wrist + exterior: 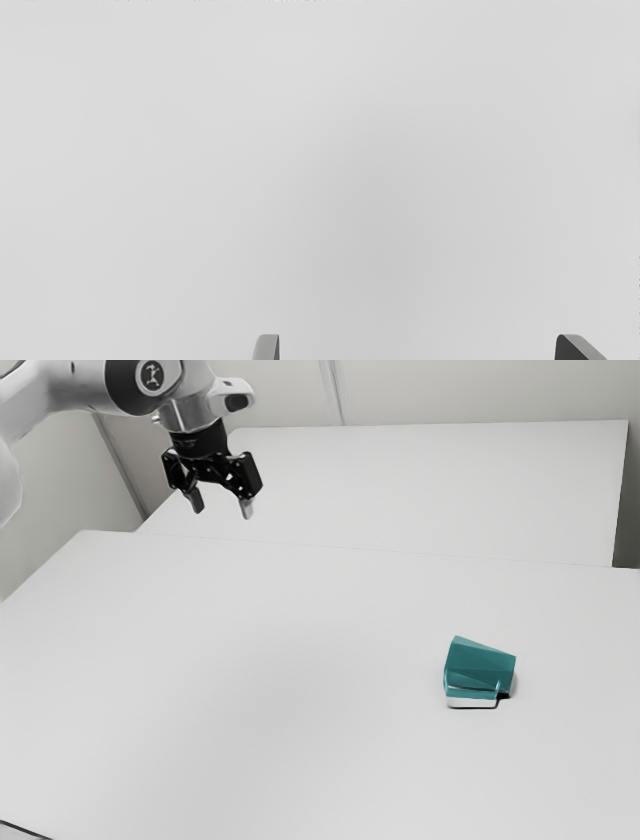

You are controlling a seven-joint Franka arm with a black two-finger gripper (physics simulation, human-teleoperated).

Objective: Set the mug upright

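Claw is hovering spread, exterior view's far left; teal mug is lying sideways, so I'm judging a reach is due.

We see 1 white table, plain top. We mark 1 teal mug on it, lying on its side, toward the exterior view's right.

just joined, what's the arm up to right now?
Nothing is being handled at the moment. The arm's tool hangs above the white table, open and holding nothing, well away from the teal mug. The mug lies on its side, toward the exterior view's right. The job is to set it upright, and that isn't done.
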